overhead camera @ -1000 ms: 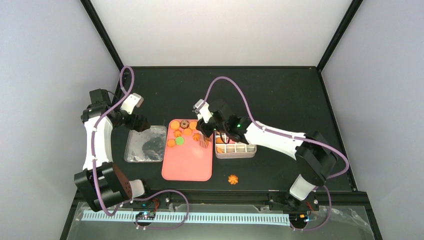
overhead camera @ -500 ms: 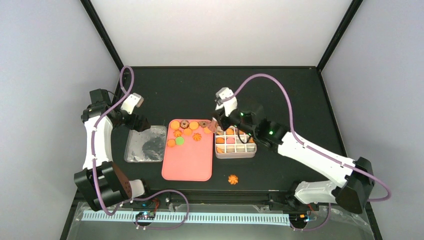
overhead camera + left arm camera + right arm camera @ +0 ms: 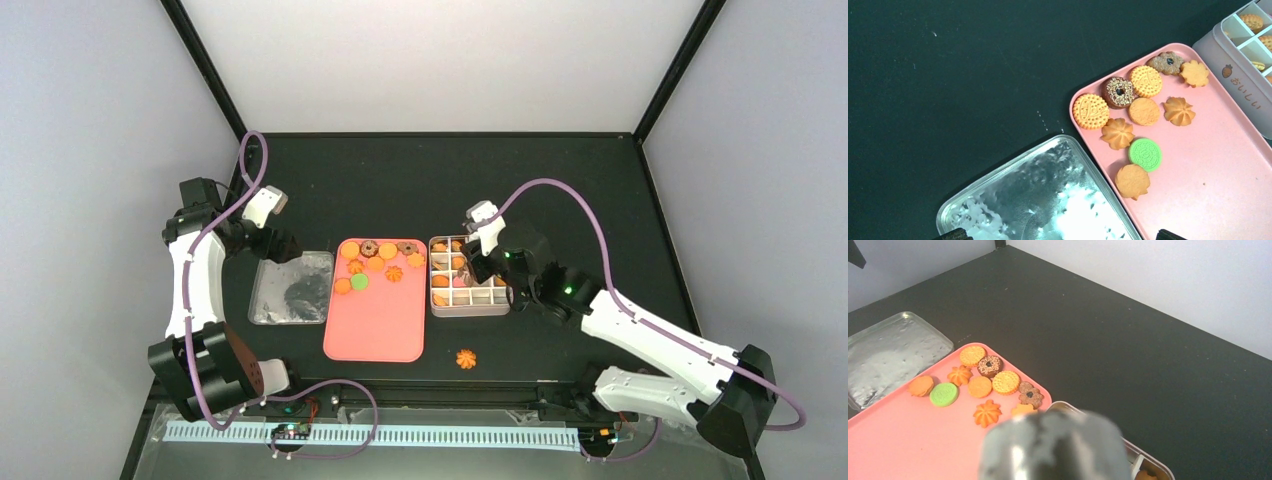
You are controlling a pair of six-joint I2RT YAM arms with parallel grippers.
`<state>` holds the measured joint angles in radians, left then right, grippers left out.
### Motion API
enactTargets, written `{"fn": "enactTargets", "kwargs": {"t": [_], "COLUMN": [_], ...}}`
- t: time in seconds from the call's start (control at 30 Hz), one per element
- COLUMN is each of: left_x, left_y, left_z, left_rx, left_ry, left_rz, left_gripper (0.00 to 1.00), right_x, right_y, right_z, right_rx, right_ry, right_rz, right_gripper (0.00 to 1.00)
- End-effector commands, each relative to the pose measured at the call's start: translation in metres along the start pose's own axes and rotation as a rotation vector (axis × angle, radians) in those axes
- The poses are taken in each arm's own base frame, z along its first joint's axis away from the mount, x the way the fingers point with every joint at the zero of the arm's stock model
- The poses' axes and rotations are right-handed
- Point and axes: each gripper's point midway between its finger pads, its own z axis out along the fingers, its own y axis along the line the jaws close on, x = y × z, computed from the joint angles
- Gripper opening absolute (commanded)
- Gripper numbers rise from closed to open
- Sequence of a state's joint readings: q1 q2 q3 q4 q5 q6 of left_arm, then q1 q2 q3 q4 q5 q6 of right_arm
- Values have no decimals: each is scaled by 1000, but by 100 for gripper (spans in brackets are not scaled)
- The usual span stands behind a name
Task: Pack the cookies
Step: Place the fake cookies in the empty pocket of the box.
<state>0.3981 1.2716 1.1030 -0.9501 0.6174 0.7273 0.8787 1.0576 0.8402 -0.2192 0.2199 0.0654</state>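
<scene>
My left gripper is hovering over the far corner of the shiny metal tray, with its fingers spread wide. Next over, most of the cookies are sitting bunched at the far end of the pink tray. More are lying in the white gridded tin, and one orange swirl is lying loose on the table in front of it. My right gripper is hanging over the tin. I honestly can't tell if it's pinching anything, since the wrist cam has a grey blur across its lower middle.
</scene>
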Motion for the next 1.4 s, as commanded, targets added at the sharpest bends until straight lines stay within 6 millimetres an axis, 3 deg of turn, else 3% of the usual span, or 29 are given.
{"fn": "enactTargets", "kwargs": {"t": [0.0,0.47,0.6,0.9,1.0,1.13,1.37], "left_x": [-4,-2,-4,-5,-3,-3,-4], "left_y": [-1,3,1,1,2,2,1], "left_z": [-3,4,3,2,2,3,3], "left_rx": [10,28,35,33,29,31,36], "left_ry": [-15,-3,-9,-10,-5,-4,-9], "left_rz": [12,-4,-8,-4,-3,-4,-6], "left_gripper": [99,99,99,99,99,99,99], "right_x": [-14,11,20,18,21,20,5], "right_y": [-12,-10,-11,-8,-7,-8,-11], "right_z": [-10,-30,-28,-16,-13,-15,-23], "right_rx": [49,8,15,9,8,14,24], "right_ry": [-45,17,37,29,38,31,-2], "right_rz": [26,61,65,78,79,80,71], "right_gripper": [8,8,9,11,17,33,37]}}
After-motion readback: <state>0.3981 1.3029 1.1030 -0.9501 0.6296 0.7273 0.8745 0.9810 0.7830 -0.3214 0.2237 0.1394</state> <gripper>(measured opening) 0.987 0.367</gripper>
